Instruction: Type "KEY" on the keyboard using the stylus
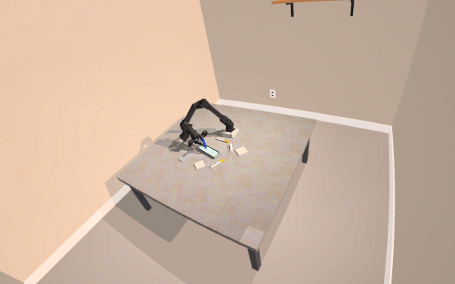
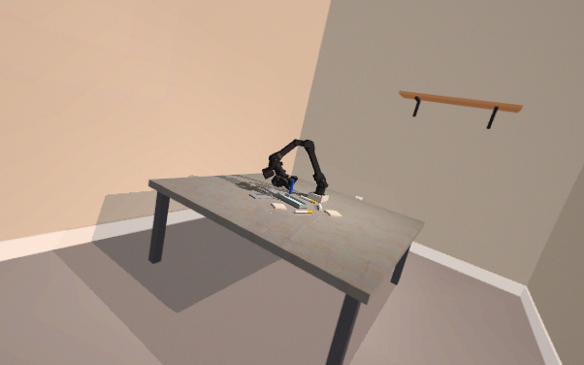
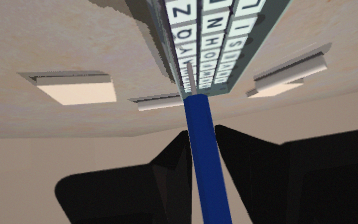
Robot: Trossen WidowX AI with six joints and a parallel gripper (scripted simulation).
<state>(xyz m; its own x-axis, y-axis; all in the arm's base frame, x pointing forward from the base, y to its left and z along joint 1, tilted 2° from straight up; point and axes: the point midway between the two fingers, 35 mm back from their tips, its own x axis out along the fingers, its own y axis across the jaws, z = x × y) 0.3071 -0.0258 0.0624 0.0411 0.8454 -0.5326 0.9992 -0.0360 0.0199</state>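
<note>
Wrist view, left: a pale pad [image 3: 77, 91] is seen lying flat on the table [image 3: 40, 40].
Centre: the blue stylus [image 3: 206, 150] is clamped between the dark fingers of the gripper [image 3: 204, 150]; its grey tip is set over the near end of the keyboard [image 3: 215, 45].
Right: a grey bar [image 3: 292, 67] is seen beside the keyboard.
</note>
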